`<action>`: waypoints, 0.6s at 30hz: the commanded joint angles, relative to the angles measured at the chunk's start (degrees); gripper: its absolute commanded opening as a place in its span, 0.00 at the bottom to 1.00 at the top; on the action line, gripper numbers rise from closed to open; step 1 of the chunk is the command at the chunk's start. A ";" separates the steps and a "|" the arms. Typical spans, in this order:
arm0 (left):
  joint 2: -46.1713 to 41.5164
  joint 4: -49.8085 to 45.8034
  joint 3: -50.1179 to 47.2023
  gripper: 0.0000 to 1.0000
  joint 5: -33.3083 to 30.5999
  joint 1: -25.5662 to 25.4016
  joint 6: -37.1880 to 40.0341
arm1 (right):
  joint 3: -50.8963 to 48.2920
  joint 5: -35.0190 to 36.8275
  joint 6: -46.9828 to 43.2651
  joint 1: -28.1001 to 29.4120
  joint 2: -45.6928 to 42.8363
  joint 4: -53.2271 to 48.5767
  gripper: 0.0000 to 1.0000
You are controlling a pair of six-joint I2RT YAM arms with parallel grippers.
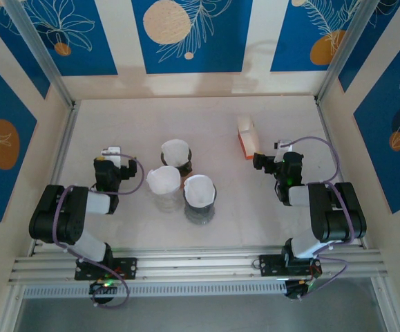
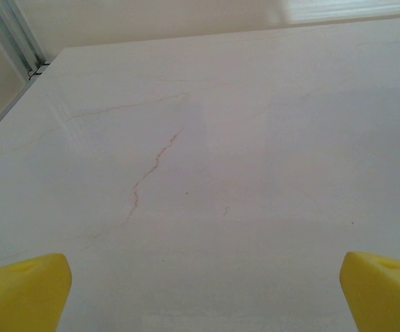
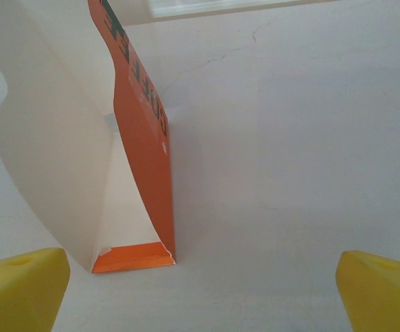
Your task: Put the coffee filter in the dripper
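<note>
Facing orange box (image 3: 144,138) — R gripper (image 3: 201,297) spread

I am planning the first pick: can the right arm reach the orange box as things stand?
Probably yes. The right end effector is open and faces the orange box closely, with only bare table between them.

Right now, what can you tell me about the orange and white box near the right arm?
The box looks like thin cardboard: orange outside with dark lettering, white inside. It stands on the table, just ahead of the open right gripper, which does not hold it. Its near end is open, with one white flap curving outward; what shows of the inside looks empty.
</note>
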 commanded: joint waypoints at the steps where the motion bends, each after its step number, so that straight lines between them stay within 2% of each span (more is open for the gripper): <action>1: 0.22 1.40 -0.12 1.00 -0.47 -0.31 0.29 | -0.18 -1.08 -1.18 -0.33 -0.36 1.59 0.99; 18: 0.22 1.46 -0.13 1.00 -0.48 -0.27 0.30 | 0.03 -1.44 -1.09 -0.42 -0.27 1.30 0.99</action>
